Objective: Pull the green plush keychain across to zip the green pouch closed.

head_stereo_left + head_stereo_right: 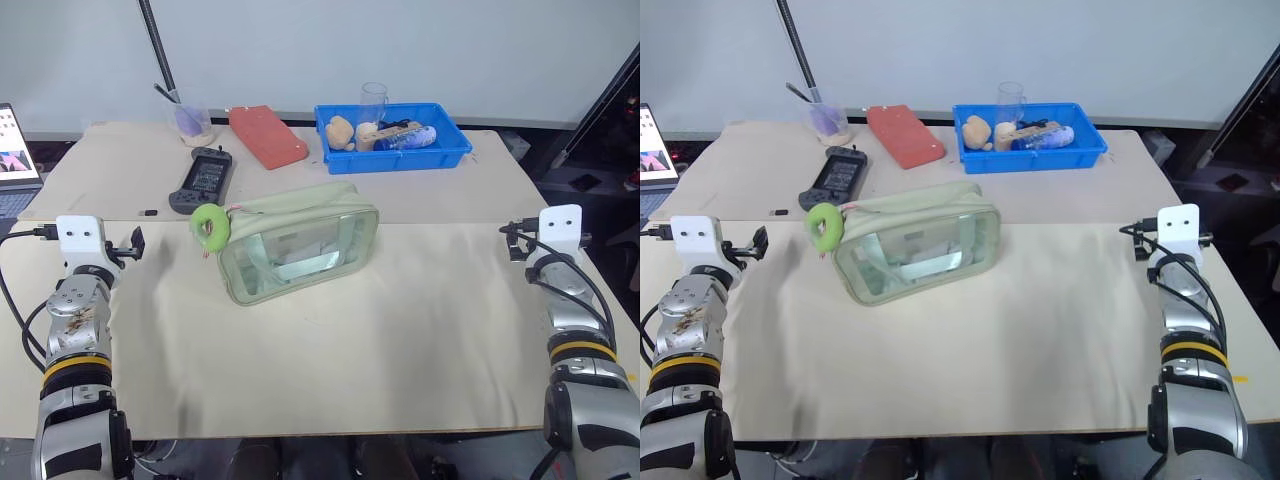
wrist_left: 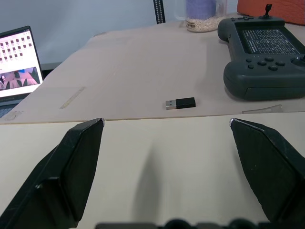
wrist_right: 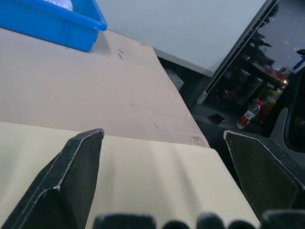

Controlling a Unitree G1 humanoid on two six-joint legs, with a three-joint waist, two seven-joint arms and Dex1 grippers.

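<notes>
The green pouch lies in the middle of the table, its clear window facing me. The green plush keychain, a lime fuzzy ring, hangs at the pouch's left end by the top zipper. My left gripper hovers open near the table's left side, well left of the keychain, with nothing between its fingers. My right gripper stands open at the far right, well clear of the pouch, its fingers wide apart over the cream mat.
Behind the pouch lie a black handheld controller, a red-orange block, a cup and a blue tray holding small items. A small USB dongle lies ahead of my left gripper. A laptop sits far left.
</notes>
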